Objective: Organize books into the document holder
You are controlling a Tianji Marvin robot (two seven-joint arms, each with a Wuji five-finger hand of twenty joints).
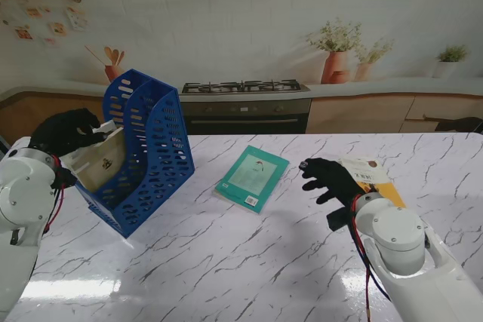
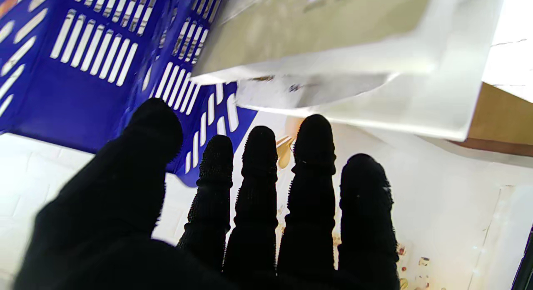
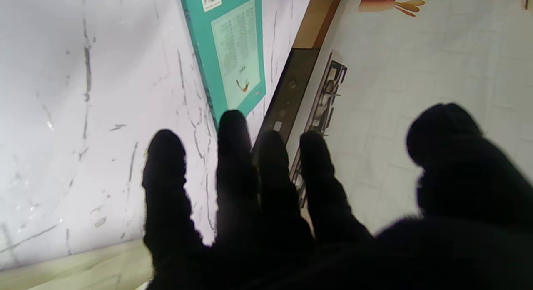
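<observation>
The blue document holder (image 1: 147, 152) is standing upright at the tabletop's (image 1: 226, 262) left side, mouth up, a cream book (image 1: 102, 160) lodged in its slot. The left hand (image 1: 68, 130) is at that book's top edge, fingers spread in the wrist view; actual grip cannot be told. The teal book (image 1: 252, 177) lies flat mid-table, likely next. The right hand (image 1: 330, 179) hovers spread, empty, beside an orange-white book (image 1: 370, 175).

You see a glossy marble-look table (image 1: 264, 262), a perforated blue plastic holder (image 1: 147, 148), a smooth teal paper book (image 1: 252, 177) beyond your matt black, nubby fabric fingers (image 2: 258, 165).
</observation>
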